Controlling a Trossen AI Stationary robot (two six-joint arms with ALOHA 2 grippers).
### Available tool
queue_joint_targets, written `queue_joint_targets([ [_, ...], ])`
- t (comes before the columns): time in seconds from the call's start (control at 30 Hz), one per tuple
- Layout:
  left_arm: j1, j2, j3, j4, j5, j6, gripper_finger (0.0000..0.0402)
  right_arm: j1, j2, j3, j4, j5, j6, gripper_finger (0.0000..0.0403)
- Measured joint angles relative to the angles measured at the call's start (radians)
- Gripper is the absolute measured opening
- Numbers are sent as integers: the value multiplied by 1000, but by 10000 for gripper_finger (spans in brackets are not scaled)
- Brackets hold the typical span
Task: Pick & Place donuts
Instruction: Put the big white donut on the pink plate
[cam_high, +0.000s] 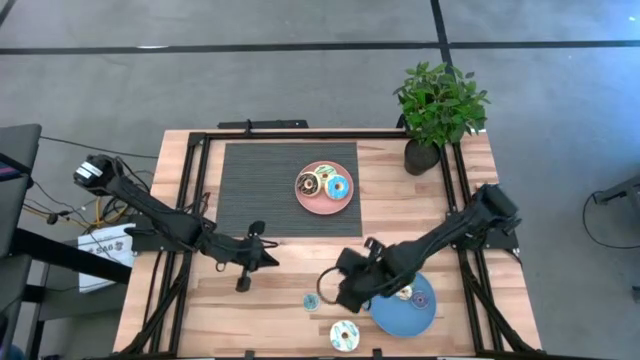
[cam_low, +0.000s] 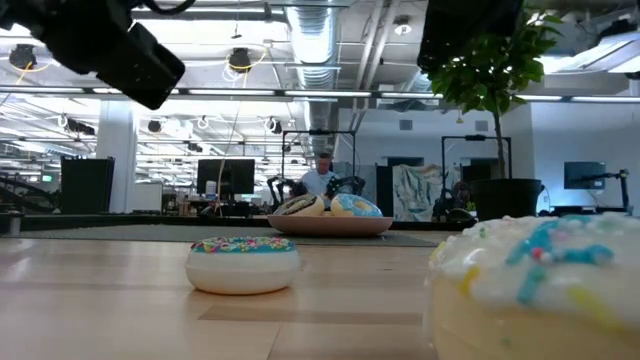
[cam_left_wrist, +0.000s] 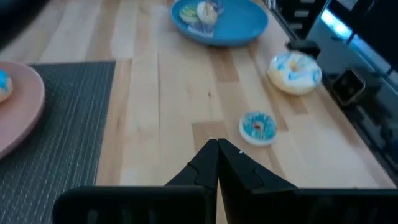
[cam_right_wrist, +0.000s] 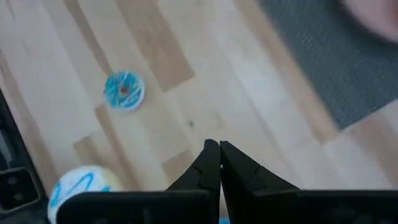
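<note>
A small blue-iced donut (cam_high: 311, 301) (cam_left_wrist: 258, 127) (cam_right_wrist: 124, 91) (cam_low: 243, 262) lies flat on the wood near the table's near edge. A larger white donut with blue streaks (cam_high: 345, 335) (cam_left_wrist: 295, 72) (cam_right_wrist: 78, 186) (cam_low: 540, 290) lies nearer still. At least three small donuts (cam_high: 411, 296) (cam_left_wrist: 199, 12) sit on the blue plate (cam_high: 395, 320). A chocolate donut (cam_high: 308, 183) and a blue one (cam_high: 337, 186) rest on the pink plate (cam_high: 324, 208). My right gripper (cam_high: 325, 283) (cam_right_wrist: 219, 147) is shut, just beyond the small blue donut and clear of it. My left gripper (cam_high: 273, 258) (cam_left_wrist: 217, 145) is shut over bare wood, left of centre.
A dark grey mat (cam_high: 270, 190) covers the table's far middle, under the pink plate. A potted plant (cam_high: 438, 110) stands at the far right corner. Black frame rails (cam_high: 190, 200) run along both table sides. Bare wood lies between the two grippers.
</note>
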Motion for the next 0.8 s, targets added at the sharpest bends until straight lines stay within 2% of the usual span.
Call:
queue_joint_targets([
  [0.2,0,0,0,-75,45,0,0,36,129,140,-60,-177,19,17],
  [0.27,0,1,0,-73,46,5,0,56,150,152,-60,-193,32,35],
  [0.43,0,1,0,-80,46,8,0,91,186,144,-76,-209,122,85],
  [0.63,0,1,0,-102,48,37,0,96,225,146,57,-252,97,162],
  [0.8,0,1,0,-103,48,52,0,96,264,144,62,-317,67,226],
])
